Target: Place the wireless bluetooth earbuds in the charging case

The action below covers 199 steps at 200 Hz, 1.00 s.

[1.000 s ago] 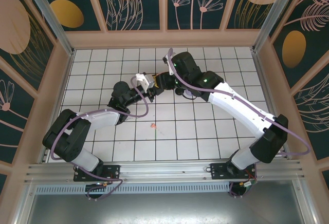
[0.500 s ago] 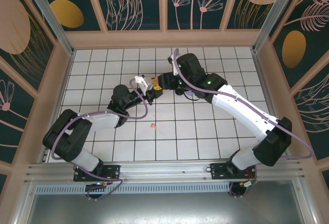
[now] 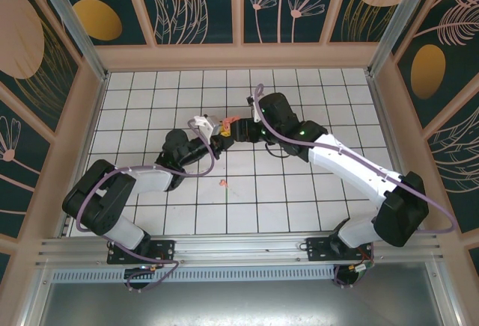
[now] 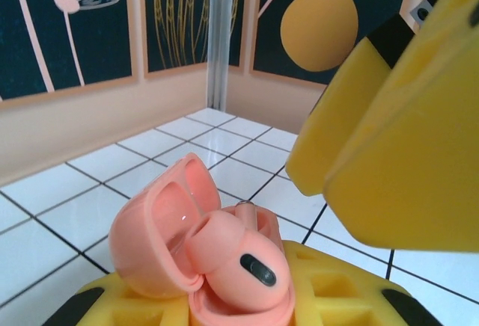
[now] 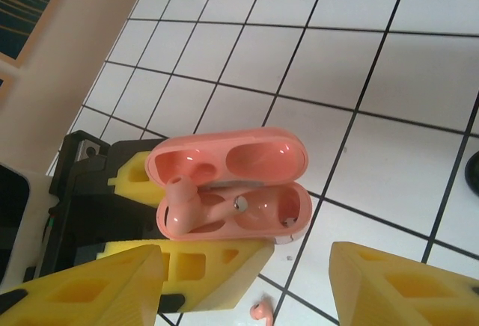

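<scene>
Under both my tools lies the white tiled desk (image 3: 299, 191), black grid lines running off to the patterned walls.

My left tool (image 3: 219, 133) is reaching out over the middle of the desk. Its yellow fingers (image 5: 131, 180) are clamped on the base of the charging case (image 5: 232, 184), one on each long side, holding it clear of the tiles.

My right tool (image 5: 247, 285) comes in from the opposite side and faces the left one tip to tip. Its jaws stand well apart and it hovers just above the case, touching nothing. From the left wrist I see those big yellow fingers (image 4: 374, 131) hanging close over the case, up and to the right.

The case is salmon-orange and open. Its lid (image 5: 228, 158) is tipped back, away from my right tool, with the glossy hollows showing.

One salmon earbud (image 5: 179, 203) sits in the well at the end of the base nearest my left tool's body. It is tilted and stands proud of the rim, and the left wrist view shows a dark oval on its head (image 4: 232, 247).

A loose earbud (image 3: 223, 183), same colour, lies on the desk. It is apart from both tools, on the side towards my arm bases.
</scene>
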Each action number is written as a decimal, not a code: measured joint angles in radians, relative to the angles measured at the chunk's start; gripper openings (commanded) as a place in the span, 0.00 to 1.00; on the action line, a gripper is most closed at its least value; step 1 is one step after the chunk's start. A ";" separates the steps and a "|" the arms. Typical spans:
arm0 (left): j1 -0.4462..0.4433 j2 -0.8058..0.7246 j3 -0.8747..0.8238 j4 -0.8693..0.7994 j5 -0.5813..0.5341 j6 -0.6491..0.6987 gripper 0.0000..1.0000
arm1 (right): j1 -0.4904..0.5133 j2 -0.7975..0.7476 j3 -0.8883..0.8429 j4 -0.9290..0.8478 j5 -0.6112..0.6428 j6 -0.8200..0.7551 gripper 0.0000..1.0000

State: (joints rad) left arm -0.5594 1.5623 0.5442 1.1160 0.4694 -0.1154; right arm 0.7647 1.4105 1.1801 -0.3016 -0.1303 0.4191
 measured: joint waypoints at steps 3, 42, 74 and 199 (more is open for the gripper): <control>0.000 0.000 -0.002 -0.003 -0.003 -0.003 0.00 | 0.000 0.000 -0.005 0.005 -0.002 0.003 0.60; -0.008 0.004 -0.015 -0.030 -0.008 -0.021 0.00 | 0.000 0.000 -0.037 0.054 -0.009 0.036 0.58; -0.019 0.008 -0.015 -0.037 -0.007 -0.021 0.00 | 0.000 0.000 -0.037 0.095 -0.021 0.049 0.57; -0.032 0.017 -0.015 -0.044 -0.007 -0.017 0.00 | 0.020 0.059 -0.038 0.134 -0.029 0.082 0.43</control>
State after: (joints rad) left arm -0.5911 1.5795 0.5293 1.0721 0.4625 -0.1322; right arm 0.7845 1.4693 1.1419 -0.1673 -0.1596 0.5014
